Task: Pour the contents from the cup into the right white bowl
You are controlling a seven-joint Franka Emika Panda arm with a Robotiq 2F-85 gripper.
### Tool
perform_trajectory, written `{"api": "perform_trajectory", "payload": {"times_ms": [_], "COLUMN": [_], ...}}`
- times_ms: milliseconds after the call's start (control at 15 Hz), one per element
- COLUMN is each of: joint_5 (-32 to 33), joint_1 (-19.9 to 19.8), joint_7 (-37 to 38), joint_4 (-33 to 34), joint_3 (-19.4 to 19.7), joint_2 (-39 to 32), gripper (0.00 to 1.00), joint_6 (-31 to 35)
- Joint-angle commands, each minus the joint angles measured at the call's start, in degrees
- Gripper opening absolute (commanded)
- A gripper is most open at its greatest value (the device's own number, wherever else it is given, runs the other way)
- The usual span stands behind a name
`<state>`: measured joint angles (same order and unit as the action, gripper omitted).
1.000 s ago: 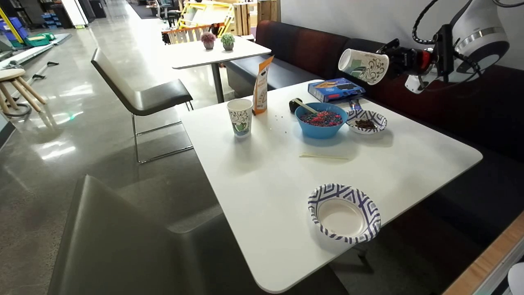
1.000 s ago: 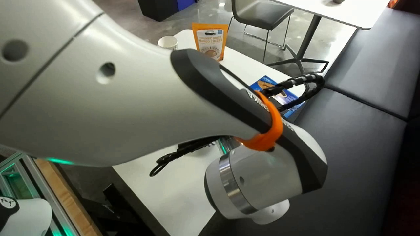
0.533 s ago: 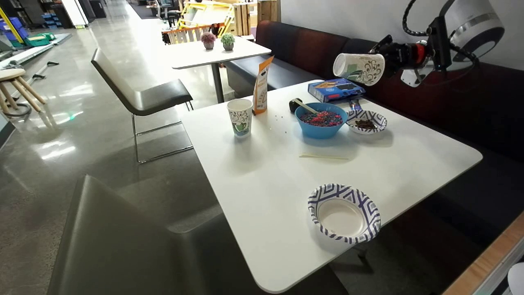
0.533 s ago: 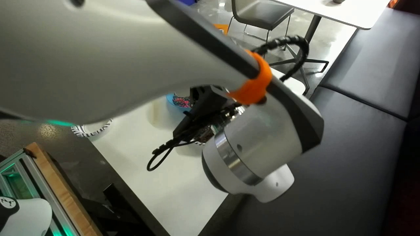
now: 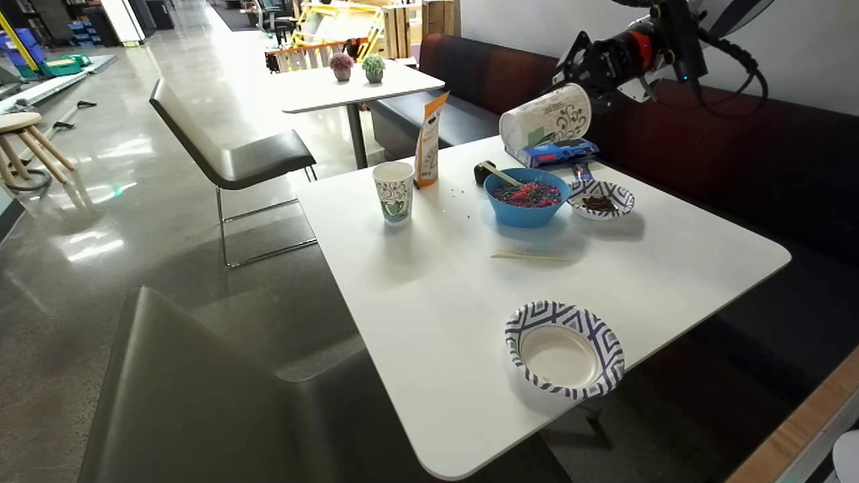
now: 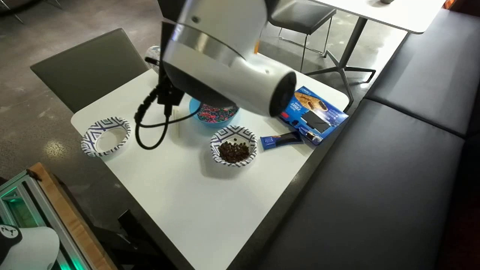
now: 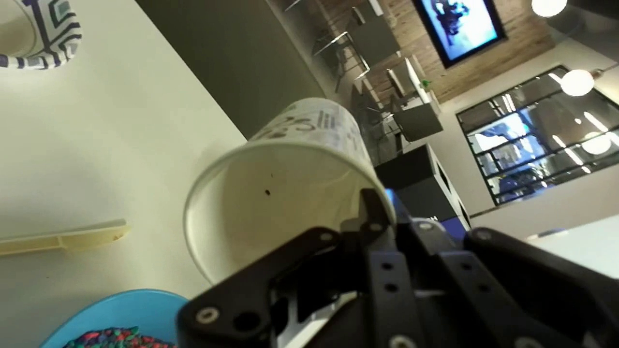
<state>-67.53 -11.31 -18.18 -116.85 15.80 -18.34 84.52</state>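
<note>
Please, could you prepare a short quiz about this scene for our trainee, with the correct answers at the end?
1. Does the gripper hold the cup upright or tilted?
2. The patterned bowl beside the blue bowl contains: a) nothing; b) only red bits; c) brown bits.
3. True or false: the held cup is perfectly clean inside.

Key: 1. Tilted. 2. c. 3. False: the wrist view shows dark specks inside.

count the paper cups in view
2: the held cup, tilted in the pincer; the standing cup, upright on the table beside the orange pouch. More may be hidden.
</note>
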Motion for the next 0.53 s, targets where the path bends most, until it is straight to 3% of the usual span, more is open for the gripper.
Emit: {"api": "perform_trajectory", "payload": {"times_ms": [0,467], "joint_5": [4.11,12.50], "joint_1": [5.32,14.48], "joint_7": [-1.98,-1.40], "joint_4": [-5.99,-6.63], "joint_3": [-4.34,-15.74], "joint_2": [7.76,9.04], "gripper": [0.01,0.01], "joint_6": [11.33,29.61]}}
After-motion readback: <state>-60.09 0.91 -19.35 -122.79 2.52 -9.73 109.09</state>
